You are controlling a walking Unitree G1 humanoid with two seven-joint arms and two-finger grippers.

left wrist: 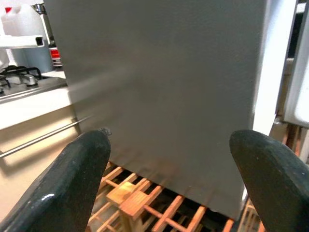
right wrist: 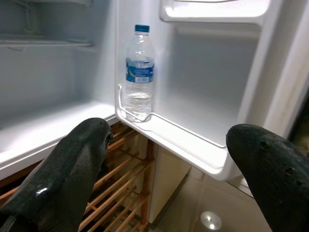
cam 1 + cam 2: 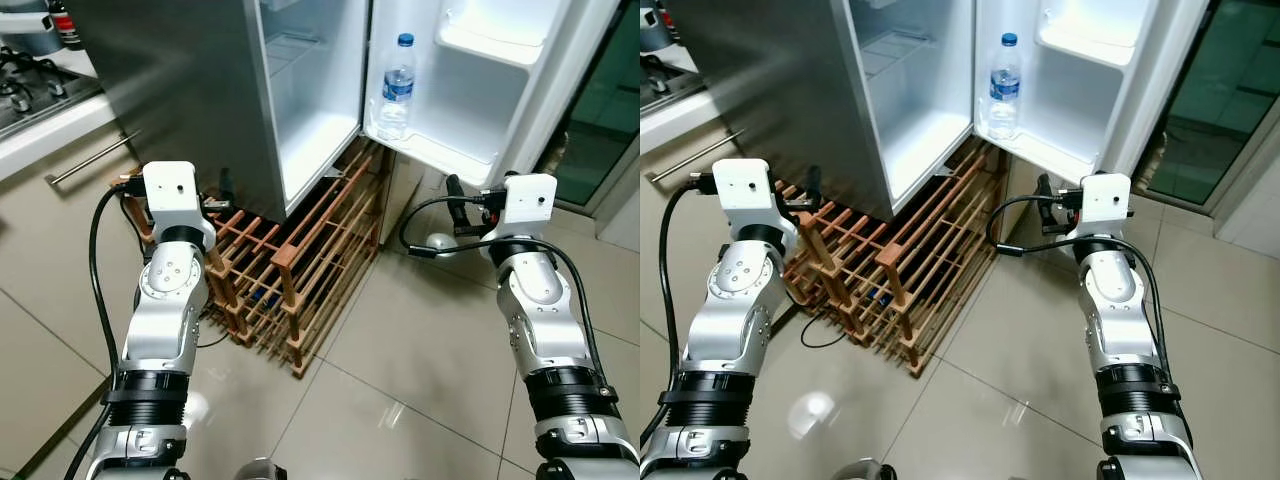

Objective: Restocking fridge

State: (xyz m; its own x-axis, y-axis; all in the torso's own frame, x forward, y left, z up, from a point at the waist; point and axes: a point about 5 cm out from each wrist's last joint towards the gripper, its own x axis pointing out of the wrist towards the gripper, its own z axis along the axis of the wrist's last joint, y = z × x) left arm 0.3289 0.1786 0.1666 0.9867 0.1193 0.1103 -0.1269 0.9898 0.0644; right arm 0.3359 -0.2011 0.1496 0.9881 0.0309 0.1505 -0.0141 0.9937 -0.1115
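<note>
Kitchen, pale glossy floor tiles point(image 3: 400, 400) underfoot, listed from my left. Far left: a white counter with a gas hob point(image 3: 30, 85) and a steel drawer handle point(image 3: 95, 158) below it; in my left wrist view a white jug point(image 1: 19, 21) stands on that counter. My left gripper point(image 1: 169, 183) is raised near the grey side wall of the fridge point(image 3: 180, 80), its black fingers point(image 1: 67, 179) spread wide apart, holding nothing. Below and just beyond it, a low wooden rack point(image 3: 300, 270) of slats lies on the floor, running under the open fridge front. Centre: fridge interior, white shelves lit, door swung open to the right. One clear water bottle point(image 3: 396, 88) with a blue cap and blue label stands upright at the left end of the lowest door shelf point(image 3: 440, 155), touching its rail. My right gripper point(image 2: 169, 183) is held up near and below that door shelf, well apart from the bottle, fingers point(image 2: 270, 179) spread wide, holding nothing. Far right: a dark glass door point(image 3: 600, 120).
</note>
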